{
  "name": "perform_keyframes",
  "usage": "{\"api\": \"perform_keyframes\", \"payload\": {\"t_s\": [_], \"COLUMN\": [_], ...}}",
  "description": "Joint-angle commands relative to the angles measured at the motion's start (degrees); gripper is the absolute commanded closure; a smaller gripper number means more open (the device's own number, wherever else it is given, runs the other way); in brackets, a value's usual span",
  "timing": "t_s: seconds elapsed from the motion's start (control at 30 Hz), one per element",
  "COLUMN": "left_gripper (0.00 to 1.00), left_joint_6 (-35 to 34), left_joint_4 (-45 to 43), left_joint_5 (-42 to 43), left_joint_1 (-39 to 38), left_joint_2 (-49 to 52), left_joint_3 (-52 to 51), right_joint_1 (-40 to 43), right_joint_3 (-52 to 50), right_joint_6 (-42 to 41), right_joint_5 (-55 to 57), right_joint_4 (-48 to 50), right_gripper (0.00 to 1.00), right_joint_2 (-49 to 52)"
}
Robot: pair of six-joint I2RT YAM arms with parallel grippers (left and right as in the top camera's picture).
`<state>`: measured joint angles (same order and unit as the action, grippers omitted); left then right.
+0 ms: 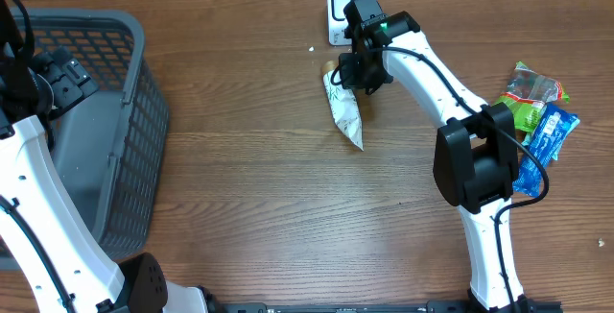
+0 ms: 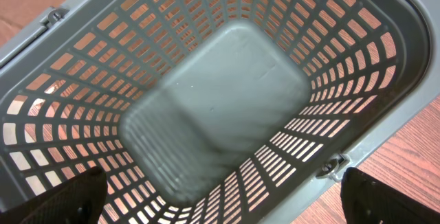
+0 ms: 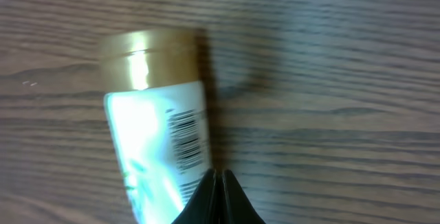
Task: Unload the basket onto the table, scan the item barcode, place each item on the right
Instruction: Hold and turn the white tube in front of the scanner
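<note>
Just in front of the scanner [image 1: 345, 6], the right fingers [image 3: 206, 202] are clenched, the two tips pressed together with no gap between them. In the right wrist view they come to a point right at the edge of the tube [image 3: 155, 148], just beside its barcode [image 3: 187, 141]. I cannot tell if they pinch a bit of the tube or only touch it.

The tube is white with some green print and has a gold cap [image 3: 148, 59]. It lies flat on the wooden surface [image 1: 240, 179], with the barcode side turned up. In the overhead view its cap end is near the scanner, on the robot's side of it. Its flat end points away from the scanner, toward the robot and slightly to the right. The scanner is a small white device at the far edge of the surface. The right arm [image 1: 432, 73] reaches to this place from its base, which stands well to the right of the scanner and nearer to the robot.

Far to the left of the scanner, the left fingers [image 2: 72, 200] are released and spread wide. They hang above the inside of the grey basket [image 2: 227, 100], and nothing is between them.

Far to the right of the scanner, a green pack [image 1: 532, 97] and a blue pack [image 1: 549, 135] lie together on the surface, touching each other.
</note>
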<state>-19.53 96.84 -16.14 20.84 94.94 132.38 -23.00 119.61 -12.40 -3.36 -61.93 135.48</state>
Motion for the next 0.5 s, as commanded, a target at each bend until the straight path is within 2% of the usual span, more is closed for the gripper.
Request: {"api": "perform_keyframes", "payload": {"t_s": [0.0, 0.47], "left_gripper": [0.00, 0.00], "left_joint_6": [0.2, 0.2], "left_joint_4": [0.0, 0.0], "left_joint_5": [-0.8, -0.8], "left_joint_1": [0.1, 0.1], "left_joint_2": [0.2, 0.2], "left_joint_3": [0.0, 0.0], "right_joint_1": [-0.3, -5.3], "right_joint_3": [0.0, 0.0], "right_joint_6": [0.0, 1.1], "right_joint_5": [3.7, 0.7], "right_joint_4": [0.2, 0.2], "right_gripper": [0.96, 0.96], "right_joint_2": [-0.8, 0.4]}}
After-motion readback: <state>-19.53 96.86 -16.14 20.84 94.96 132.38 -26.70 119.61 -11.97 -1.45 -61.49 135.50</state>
